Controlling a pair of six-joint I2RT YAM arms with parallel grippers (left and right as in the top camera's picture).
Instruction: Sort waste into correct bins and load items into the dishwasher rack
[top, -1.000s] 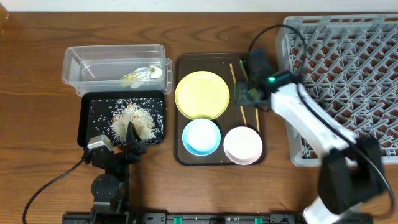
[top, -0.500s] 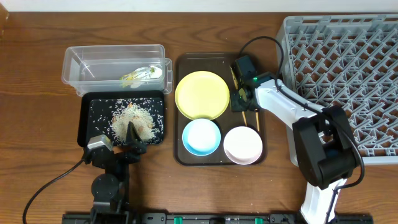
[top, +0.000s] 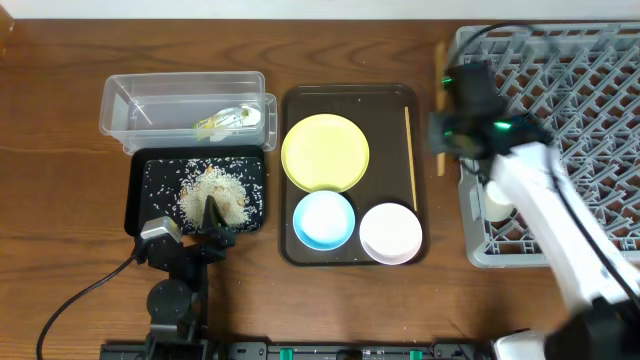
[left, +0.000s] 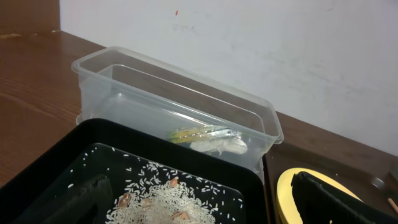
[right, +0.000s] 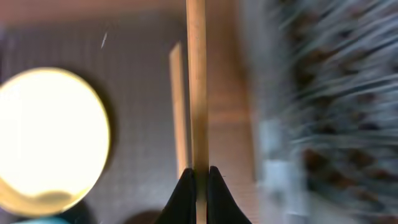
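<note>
- I count two thin wooden chopsticks. One straight wooden chopstick (right: 196, 93) is pinched between my right jaws, which are closed on it. It runs straight out past their tips, over the strip of brown wooden desk (top: 60, 200) beside the rack.
- The second wooden chopstick (top: 410, 158) lies flat on the large brown rectangular serving tray (top: 300, 100), just beside the right jaws on the plate side.
- There are three round dishes on that tray, further out on the same side of the jaws: one flat yellow plate (top: 325, 152), one light-blue bowl (top: 323, 219) and one white-pink bowl (top: 390, 232).
- One large square grey plastic rack (top: 580, 90), an open lattice of pegs, sits on the other side of the right jaws. One small white cup (top: 497, 200) stands in it, partly behind my arm.
- There are two bins. My left jaws are spread wide and grip nothing, at the near edge of the shallow black rectangular tray (left: 68, 152).
- One heap of whitish rice-like scraps (left: 168, 199), with loose grains scattered around it, lies in the black tray just ahead of those jaws.
- Beyond the black tray is the clear rectangular plastic tub (left: 186, 93), which holds one crumpled green-and-yellow plastic wrapper (left: 205, 138).
</note>
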